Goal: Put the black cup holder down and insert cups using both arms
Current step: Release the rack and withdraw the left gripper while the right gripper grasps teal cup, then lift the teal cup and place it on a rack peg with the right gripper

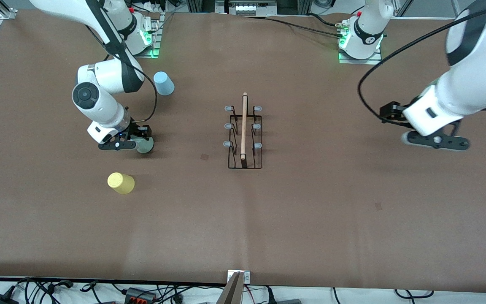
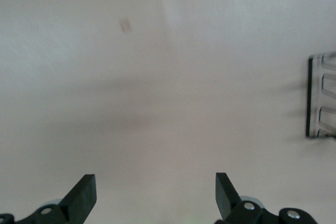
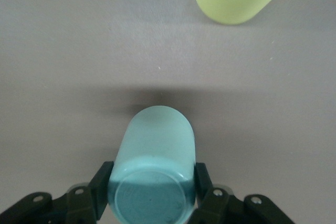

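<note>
Pinching the grey-green cup point(image 3: 152, 169) between its fingers, my right tool point(image 1: 135, 137) is sitting low at the desk point(image 1: 310, 219), toward the right arm's end from the black cup holder point(image 1: 244, 137). From that cup, the yellow cup point(image 1: 121, 183) is lying nearer the front camera and the blue cup point(image 1: 163, 83) farther. My left tool point(image 2: 155, 198) is hanging spread over bare desk toward the left arm's end from the holder.

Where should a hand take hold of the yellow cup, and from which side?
Grip the yellow cup across its side walls, coming from above. It stands upside down with its closed base up, so there is no open rim to pinch, and its round tapered body fits between two fingers. The table around it leaves room.
</note>
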Action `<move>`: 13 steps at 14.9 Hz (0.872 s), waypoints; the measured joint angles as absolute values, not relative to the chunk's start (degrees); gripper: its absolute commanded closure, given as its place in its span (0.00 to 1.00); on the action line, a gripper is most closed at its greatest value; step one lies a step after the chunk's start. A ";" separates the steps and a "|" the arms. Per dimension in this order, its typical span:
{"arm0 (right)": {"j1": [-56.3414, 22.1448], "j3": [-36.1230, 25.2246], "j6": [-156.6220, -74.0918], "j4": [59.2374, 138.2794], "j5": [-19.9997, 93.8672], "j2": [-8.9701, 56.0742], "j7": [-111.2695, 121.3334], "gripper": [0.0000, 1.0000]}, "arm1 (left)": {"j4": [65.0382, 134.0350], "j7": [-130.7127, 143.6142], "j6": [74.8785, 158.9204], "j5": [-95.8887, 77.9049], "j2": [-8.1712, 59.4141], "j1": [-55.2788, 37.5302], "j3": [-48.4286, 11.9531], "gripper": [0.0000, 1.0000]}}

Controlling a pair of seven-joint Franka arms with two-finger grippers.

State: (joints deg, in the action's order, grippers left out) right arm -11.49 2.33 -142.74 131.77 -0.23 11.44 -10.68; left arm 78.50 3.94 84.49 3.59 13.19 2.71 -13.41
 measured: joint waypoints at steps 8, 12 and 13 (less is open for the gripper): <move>-12.72 16.49 -127.21 118.92 -0.08 4.88 -41.36 0.79 | 73.22 3.87 84.33 3.45 14.66 5.54 -11.97 0.00; -14.05 24.16 -127.14 114.35 0.15 6.68 -58.46 0.79 | 74.77 3.82 84.13 2.35 13.70 6.86 -11.07 0.00; -14.84 25.04 -127.14 113.42 0.29 7.27 -61.72 0.79 | 76.39 3.68 84.82 1.48 12.49 6.30 -9.40 0.00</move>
